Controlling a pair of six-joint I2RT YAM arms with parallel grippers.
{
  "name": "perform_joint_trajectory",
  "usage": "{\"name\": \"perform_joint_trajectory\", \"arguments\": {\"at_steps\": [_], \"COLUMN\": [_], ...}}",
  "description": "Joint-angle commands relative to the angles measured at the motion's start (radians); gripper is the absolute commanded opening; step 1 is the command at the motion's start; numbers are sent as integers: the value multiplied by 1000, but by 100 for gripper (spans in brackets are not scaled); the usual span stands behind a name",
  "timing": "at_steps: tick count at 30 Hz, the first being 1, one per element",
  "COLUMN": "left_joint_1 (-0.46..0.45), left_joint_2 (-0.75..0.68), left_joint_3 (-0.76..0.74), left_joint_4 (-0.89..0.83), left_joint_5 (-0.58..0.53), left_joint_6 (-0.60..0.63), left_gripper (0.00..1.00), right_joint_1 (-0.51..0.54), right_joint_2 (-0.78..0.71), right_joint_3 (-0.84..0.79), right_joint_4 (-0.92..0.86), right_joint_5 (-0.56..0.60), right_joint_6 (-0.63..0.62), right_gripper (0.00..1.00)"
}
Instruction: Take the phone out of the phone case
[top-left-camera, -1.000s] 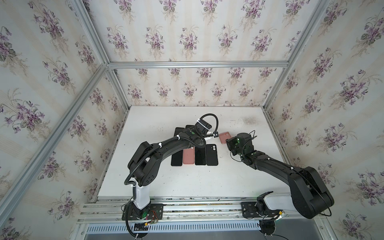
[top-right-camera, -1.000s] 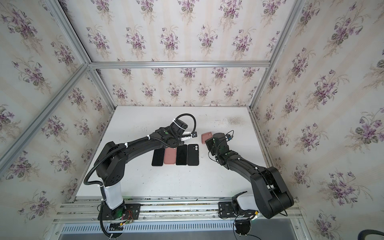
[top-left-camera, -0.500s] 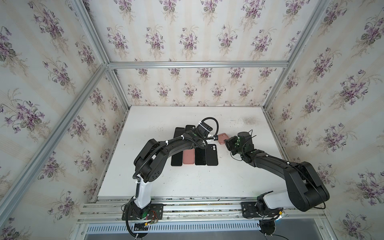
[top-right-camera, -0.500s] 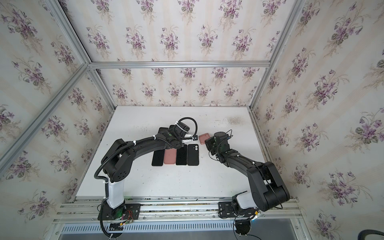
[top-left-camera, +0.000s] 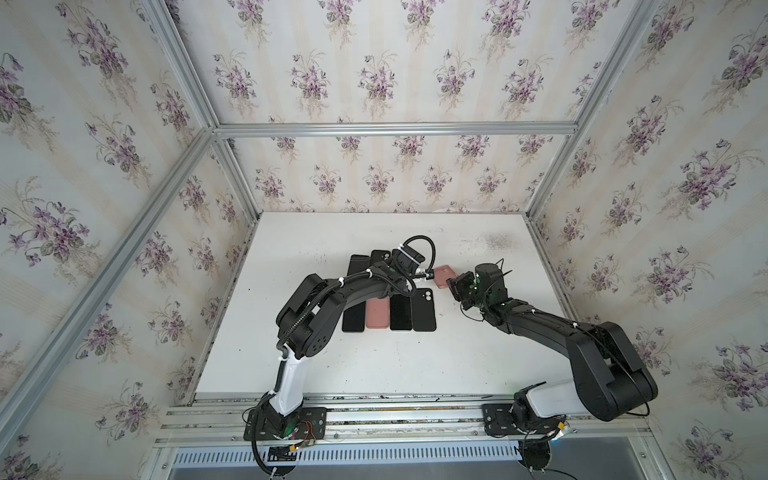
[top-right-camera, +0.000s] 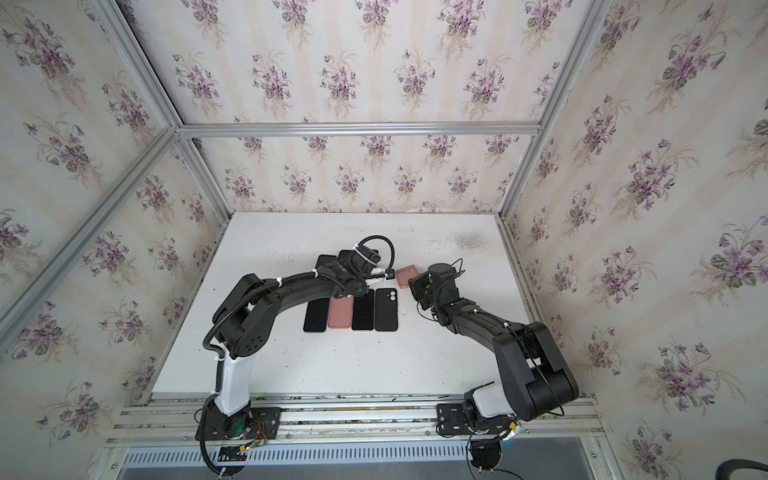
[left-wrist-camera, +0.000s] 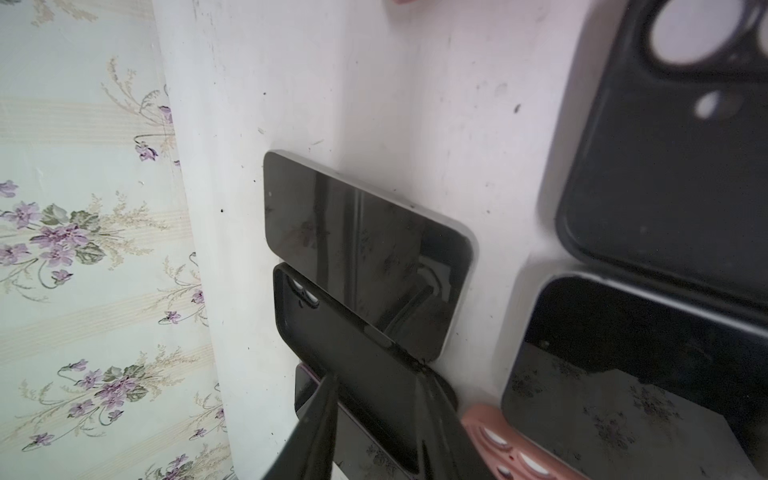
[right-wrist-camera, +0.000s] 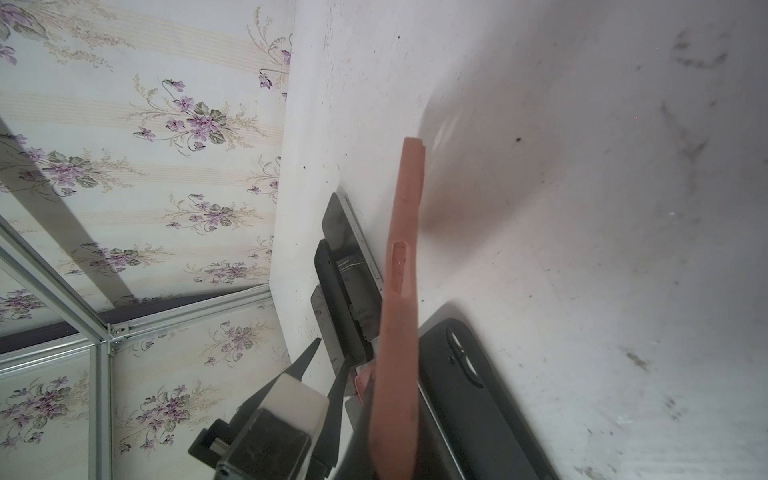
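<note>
My right gripper (top-left-camera: 455, 286) (right-wrist-camera: 386, 453) is shut on a pink phone case (top-left-camera: 443, 274) (right-wrist-camera: 401, 270), held on edge above the table. Whether a phone sits inside it I cannot tell. My left gripper (left-wrist-camera: 382, 399) (right-wrist-camera: 330, 355) reaches over the back of the table with its fingers a little apart. They straddle the near end of an empty black case (left-wrist-camera: 353, 353). That case lies beside a black phone (left-wrist-camera: 365, 249), which rests screen up. Another dark phone (left-wrist-camera: 307, 390) lies on the other side of the case.
In front of the left gripper a row lies on the white table (top-left-camera: 374, 365): a black phone (top-left-camera: 354, 316), a pink case (top-left-camera: 377, 311), a black phone (top-left-camera: 401, 311) and a black case (top-left-camera: 424, 309). Papered walls close in the back and both sides.
The left gripper's jaws have parted from shut, and its elbow has drawn slightly toward the back. The right gripper and the pink case have barely moved.
</note>
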Motion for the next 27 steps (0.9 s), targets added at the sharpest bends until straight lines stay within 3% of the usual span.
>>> {"name": "perform_joint_trajectory", "arguments": {"at_steps": [1,5,12,17,20,23,27], "left_joint_1": [0,-1,1,4,27,47,70], "left_joint_2": [17,8,-153,-343,-442,-528,-607], "left_joint_3": [15,22,37,6,-13,-41,-77], "left_joint_4": [22,21,2,-14,-47,-90,-147], "left_joint_5": [-11,-13,15,90,189,237,244], "left_joint_6": [-23,-57,-273,-493,-614,-701,-765], "left_gripper": [35,36,64,89,99,100,100], "right_joint_1": [1,3,45,128,176,206,216], "right_joint_2": [-1,-1,58,160,221,283,378], "right_joint_3": [6,9,9,18,36,70,113], "right_joint_4": [41,44,179,345,439,491,549], "right_joint_5": [-8,-2,100,244,353,413,410], "right_joint_6": [-12,-12,10,31,12,-20,-17], "right_gripper": [0,0,0,0,0,3,7]}}
